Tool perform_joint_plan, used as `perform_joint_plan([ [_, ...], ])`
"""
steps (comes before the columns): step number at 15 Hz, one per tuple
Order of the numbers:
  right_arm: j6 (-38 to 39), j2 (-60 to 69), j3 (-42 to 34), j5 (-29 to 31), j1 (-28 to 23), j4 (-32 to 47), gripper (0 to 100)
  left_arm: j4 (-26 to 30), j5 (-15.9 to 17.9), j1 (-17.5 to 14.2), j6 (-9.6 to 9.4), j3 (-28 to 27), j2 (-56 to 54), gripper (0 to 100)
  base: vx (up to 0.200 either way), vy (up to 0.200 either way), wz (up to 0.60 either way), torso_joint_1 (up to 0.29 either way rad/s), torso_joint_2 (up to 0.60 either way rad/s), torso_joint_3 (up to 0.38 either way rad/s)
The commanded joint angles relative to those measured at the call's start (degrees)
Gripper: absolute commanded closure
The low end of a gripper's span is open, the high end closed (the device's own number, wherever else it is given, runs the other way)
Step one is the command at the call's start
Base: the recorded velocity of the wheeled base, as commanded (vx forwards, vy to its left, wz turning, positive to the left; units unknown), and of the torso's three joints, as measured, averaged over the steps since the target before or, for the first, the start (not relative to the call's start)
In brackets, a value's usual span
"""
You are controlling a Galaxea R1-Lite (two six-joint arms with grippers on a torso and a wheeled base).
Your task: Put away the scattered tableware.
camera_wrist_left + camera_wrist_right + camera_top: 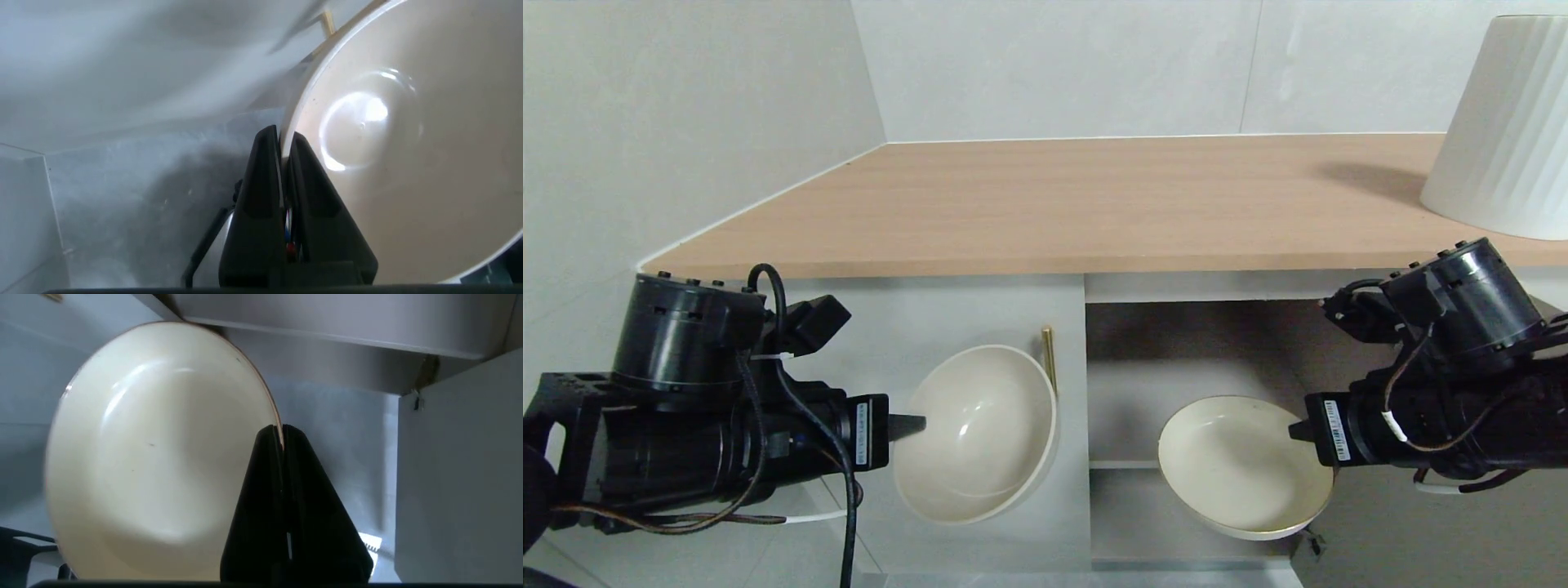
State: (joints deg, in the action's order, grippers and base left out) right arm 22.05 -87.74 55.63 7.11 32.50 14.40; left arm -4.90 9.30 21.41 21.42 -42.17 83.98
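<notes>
Left gripper: the fingers are closed on the rim of a white deep bowl. One finger lies inside the rim and one outside, as the left wrist view confirms at the gripper and the bowl. The bowl is held clear of any surface, tilted so that its glossy inside faces up and toward the head camera. It hangs below the front edge of the wooden counter, in front of a closed grey cabinet door. A brass handle on that door stands just beside the bowl's upper rim.

Right gripper: the fingers are closed on the rim of a cream shallow dish. The right wrist view shows the same pinch grip at the gripper and the dish. The dish is held in the air and tilted, in front of the open cabinet compartment to the right of the closed door. It sits at about the level of the compartment's shelf. Whether the dish is inside the opening cannot be told.

The two vessels are well apart.

A white ribbed lampshade stands on the counter at the far right.
</notes>
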Motion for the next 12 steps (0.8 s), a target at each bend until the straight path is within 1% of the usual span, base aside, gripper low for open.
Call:
perform_joint_plan([
  [1, 0.01, -0.68, 0.01, 0.01, 0.02, 0.02, 100, -0.02, 0.01, 0.04, 0.03, -0.02, 0.13, 100, 0.000, 0.000, 0.00, 0.000, 0.00, 0.000],
  [4, 0.01, -3.23, 0.01, 0.01, 0.02, -0.51, 100, -0.02, 0.01, 0.04, 0.03, -0.02, 0.13, 100, 0.000, 0.000, 0.00, 0.000, 0.00, 0.000],
  [9, 0.18, -14.48, 0.10, 0.28, -0.33, -3.76, 100, -0.02, 0.10, 0.04, 0.03, -0.02, 0.22, 100, 0.000, 0.000, 0.00, 0.000, 0.00, 0.000],
  [11, 0.54, -19.49, 0.27, 0.36, -1.04, -6.49, 100, -0.02, 0.10, 0.04, 0.03, -0.02, 0.22, 100, 0.000, 0.000, 0.00, 0.000, 0.00, 0.000],
  [12, 0.54, -22.30, 0.27, 0.45, -1.74, -9.48, 100, -0.02, 0.10, 0.04, 0.03, 0.07, 0.22, 100, 0.000, 0.000, 0.00, 0.000, 0.00, 0.000],
])
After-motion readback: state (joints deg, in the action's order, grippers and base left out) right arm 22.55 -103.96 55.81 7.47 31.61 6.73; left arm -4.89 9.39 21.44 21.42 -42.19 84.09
